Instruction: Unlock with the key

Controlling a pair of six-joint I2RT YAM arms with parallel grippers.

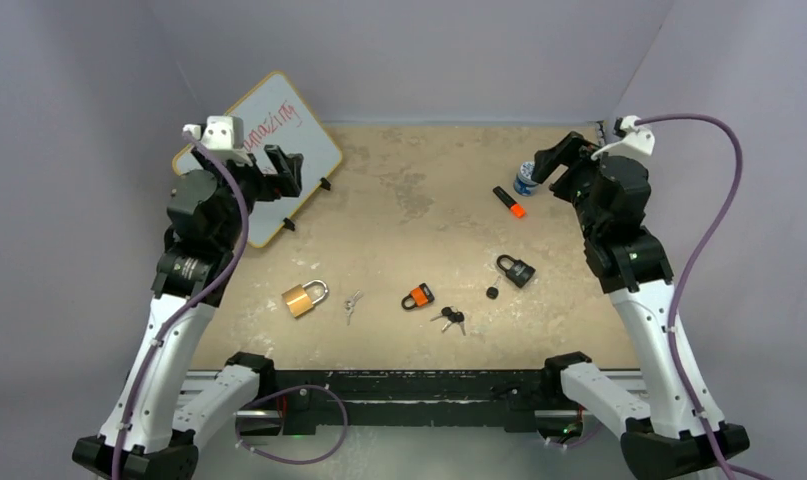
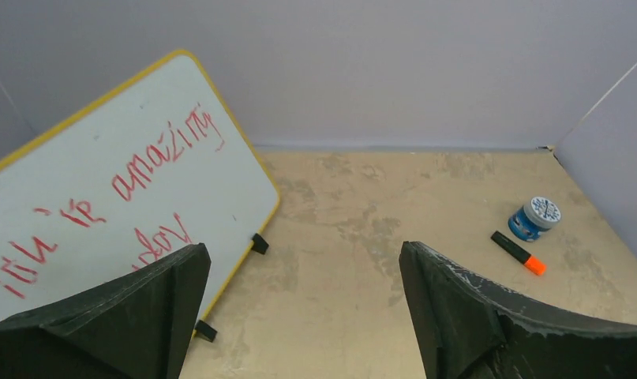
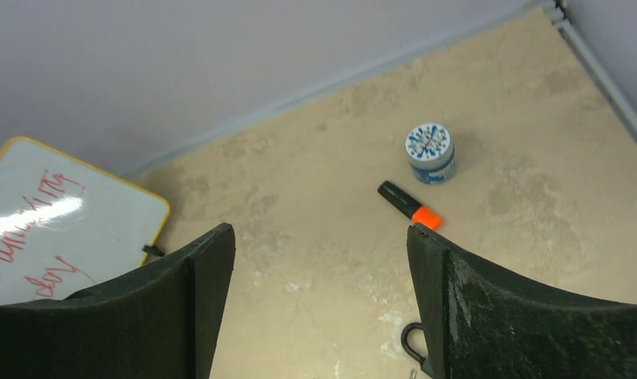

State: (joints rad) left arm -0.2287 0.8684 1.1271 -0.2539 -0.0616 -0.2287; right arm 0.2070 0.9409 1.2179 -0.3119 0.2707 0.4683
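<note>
- The table (image 1: pixel 419 215) was a mottled beige slab, boxed in by plain lilac walls (image 1: pixel 429 60).
- The left gripper (image 2: pixel 303 257) and right gripper (image 3: pixel 321 237) hung over the far corners, jaws spread wide, holding nothing.
- A brass padlock (image 1: pixel 304 298), orange padlock (image 1: pixel 417 297) and black padlock (image 1: pixel 516 270) lay apart in a loose row towards the near edge.
- A silver key (image 1: pixel 352 304) lay near the brass padlock; black keys (image 1: pixel 453 320) lay just beside the orange one.
- A whiteboard (image 1: pixel 264 150) stood far left; a marker (image 1: pixel 509 202) and blue jar (image 1: pixel 525 178) lay far right.
</note>
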